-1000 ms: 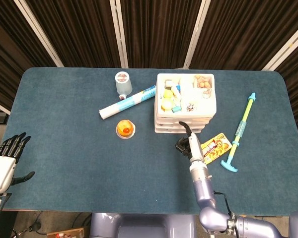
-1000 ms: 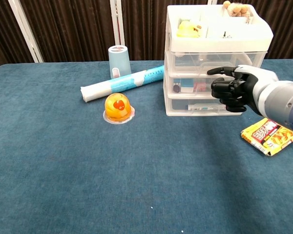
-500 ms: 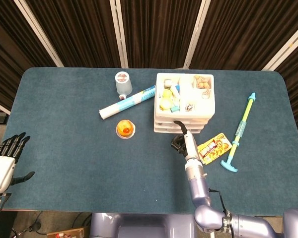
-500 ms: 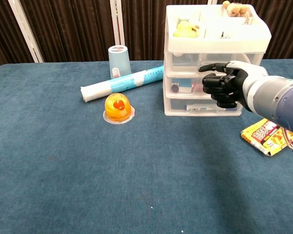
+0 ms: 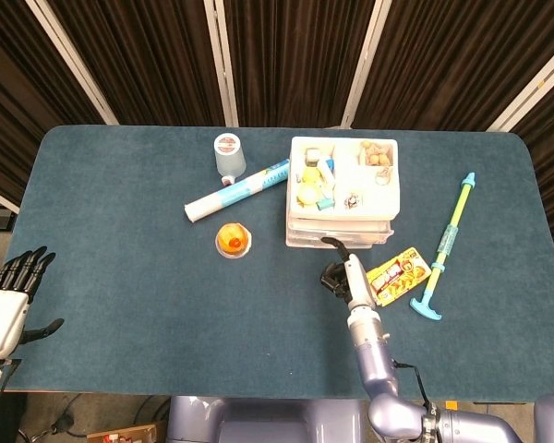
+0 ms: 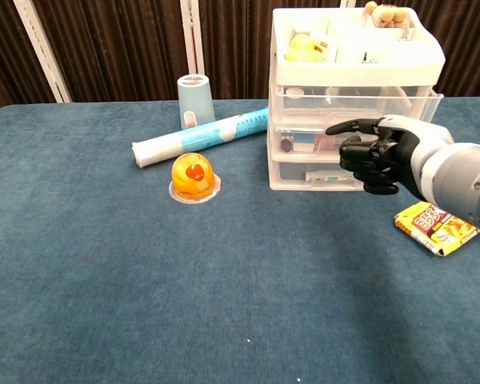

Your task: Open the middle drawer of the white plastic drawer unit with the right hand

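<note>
Your drawer unit (image 6: pixel 354 104) stands upright at the far middle of the table (image 5: pixel 120 277), its drawer fronts facing you. Its open top tray (image 5: pixel 343 173) holds small yellow and tan items. The middle drawer (image 6: pixel 316 142) shows blue and red items through its clear front. Your right hand (image 6: pixel 378 154) hangs in front of that drawer, fingers curled in on nothing, thumb stretched sideways; whether it touches the front is unclear. Your left hand (image 5: pixel 9 300), well off from the unit, is empty with fingers apart.
</note>
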Controlling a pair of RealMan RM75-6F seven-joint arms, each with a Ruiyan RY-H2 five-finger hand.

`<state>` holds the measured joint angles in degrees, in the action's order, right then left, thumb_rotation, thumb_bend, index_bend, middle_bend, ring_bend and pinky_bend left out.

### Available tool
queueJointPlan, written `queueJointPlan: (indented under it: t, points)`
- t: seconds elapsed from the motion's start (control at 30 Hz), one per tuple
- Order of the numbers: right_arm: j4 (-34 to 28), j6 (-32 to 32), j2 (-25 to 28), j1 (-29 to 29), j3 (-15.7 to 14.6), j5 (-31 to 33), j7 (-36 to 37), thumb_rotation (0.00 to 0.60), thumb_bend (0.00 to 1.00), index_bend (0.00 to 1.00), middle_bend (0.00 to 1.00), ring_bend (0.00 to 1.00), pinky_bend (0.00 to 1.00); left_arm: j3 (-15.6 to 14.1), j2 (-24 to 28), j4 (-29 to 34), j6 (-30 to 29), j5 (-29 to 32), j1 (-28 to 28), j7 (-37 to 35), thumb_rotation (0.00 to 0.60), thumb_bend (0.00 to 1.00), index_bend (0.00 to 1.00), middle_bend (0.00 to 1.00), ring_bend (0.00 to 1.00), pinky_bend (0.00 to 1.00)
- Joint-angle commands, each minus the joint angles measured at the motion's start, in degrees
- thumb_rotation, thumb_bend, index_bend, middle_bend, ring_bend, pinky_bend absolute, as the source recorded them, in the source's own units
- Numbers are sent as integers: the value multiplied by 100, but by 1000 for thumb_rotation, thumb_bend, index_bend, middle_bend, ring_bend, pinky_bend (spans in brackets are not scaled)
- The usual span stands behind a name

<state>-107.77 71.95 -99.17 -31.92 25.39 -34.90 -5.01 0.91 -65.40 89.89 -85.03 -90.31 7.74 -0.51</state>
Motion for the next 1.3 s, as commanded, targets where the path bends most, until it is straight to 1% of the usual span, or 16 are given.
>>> queueJointPlan:
  t: [0.03, 0.1, 0.17, 0.23, 0.37, 0.43, 0.53, 0.6, 0.67, 0.73, 0.8, 0.87, 1.0, 1.2, 1.3]
  points:
    - [-6, 48, 55, 59, -141, -132, -57, 600, 832, 136, 921, 928, 979, -5, -7, -8, -12, -21, -1, 11, 600, 6, 26, 0, 0, 87]
    - [30, 152, 63, 101, -287, -273, -146, 600, 758, 26, 866, 879, 944, -12, -15, -17, -23, -40, -4, 25, 600, 6, 26, 0, 0, 87]
    - [46, 247, 76, 141, -441, -433, -252, 600, 713, 0, 831, 849, 921, -11, -22, -22, -35, -44, -8, 34, 600, 7, 26, 0, 0, 87]
    - [35, 346, 90, 181, -581, -618, -339, 600, 681, 0, 816, 836, 912, -6, -26, -28, -45, -42, -10, 41, 600, 7, 26, 0, 0, 87]
    - [5, 702, 73, 325, -976, -1302, -482, 600, 653, 0, 808, 829, 909, 5, -43, -44, -77, -42, -19, 62, 600, 6, 26, 0, 0, 87]
    - [-61, 876, 78, 421, -1192, -1706, -513, 600, 651, 0, 808, 829, 909, 7, -56, -62, -103, -62, -23, 80, 600, 7, 26, 0, 0, 87]
    - [-144, 1042, 127, 492, -1405, -2159, -609, 600, 655, 0, 808, 829, 909, 3, -68, -78, -138, -101, -27, 106, 600, 8, 26, 0, 0, 87]
    - [-254, 1176, 189, 546, -1539, -2504, -734, 600, 676, 23, 808, 829, 909, -5, -81, -91, -166, -130, -36, 126, 600, 8, 26, 0, 0, 87]
    - [-330, 1282, 231, 562, -1542, -2634, -923, 600, 702, 74, 808, 830, 909, -9, -88, -95, -165, -129, -38, 138, 600, 8, 26, 0, 0, 86]
    - [-370, 1377, 270, 543, -1473, -2729, -1185, 600, 722, 131, 808, 831, 909, -11, -92, -98, -142, -115, -34, 152, 600, 8, 26, 0, 0, 86]
    - [-375, 1413, 313, 504, -1331, -2694, -1423, 600, 733, 187, 812, 836, 909, -12, -90, -90, -120, -97, -31, 146, 600, 8, 26, 0, 0, 87]
    - [-353, 1401, 374, 450, -1180, -2585, -1644, 600, 737, 211, 815, 839, 909, -16, -84, -82, -100, -85, -28, 143, 600, 9, 26, 0, 0, 87]
    - [-210, 1331, 519, 295, -895, -2380, -2144, 600, 737, 216, 826, 847, 911, -26, -67, -52, -63, -65, -26, 147, 600, 10, 25, 0, 0, 87]
    - [-15, 1294, 609, 118, -656, -2161, -2698, 600, 738, 216, 850, 865, 927, -26, -74, -66, -92, -92, -30, 179, 600, 11, 24, 0, 0, 87]
    - [14, 1256, 614, 58, -548, -1909, -2900, 600, 741, 216, 855, 868, 927, -24, -75, -68, -89, -86, -30, 181, 600, 11, 24, 0, 0, 87]
